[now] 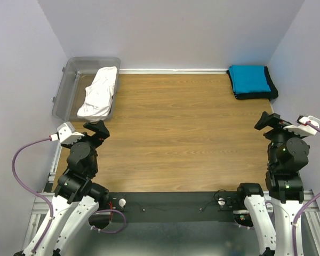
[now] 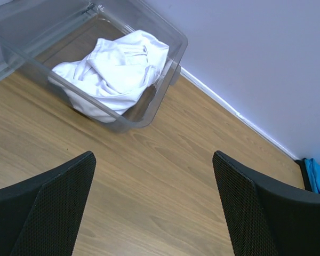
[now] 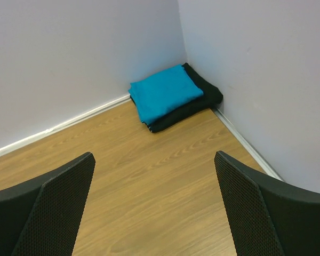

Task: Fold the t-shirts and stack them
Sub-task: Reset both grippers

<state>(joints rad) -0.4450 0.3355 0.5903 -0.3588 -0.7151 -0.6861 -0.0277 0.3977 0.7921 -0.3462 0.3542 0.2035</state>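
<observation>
Across the wooden tabletop (image 1: 176, 133) we are judging two shirts done: teal-blue t-shirt (image 1: 249, 79) folded atop black t-shirt (image 1: 255, 96), upper right; white t-shirt (image 1: 100, 92) waiting crumpled in the tub (image 1: 68, 85), upper left. Left gripper (image 2: 153, 157) and right gripper (image 3: 153, 157) are gaping empty.

Bright even light, soft shadows, sharp focus.
</observation>
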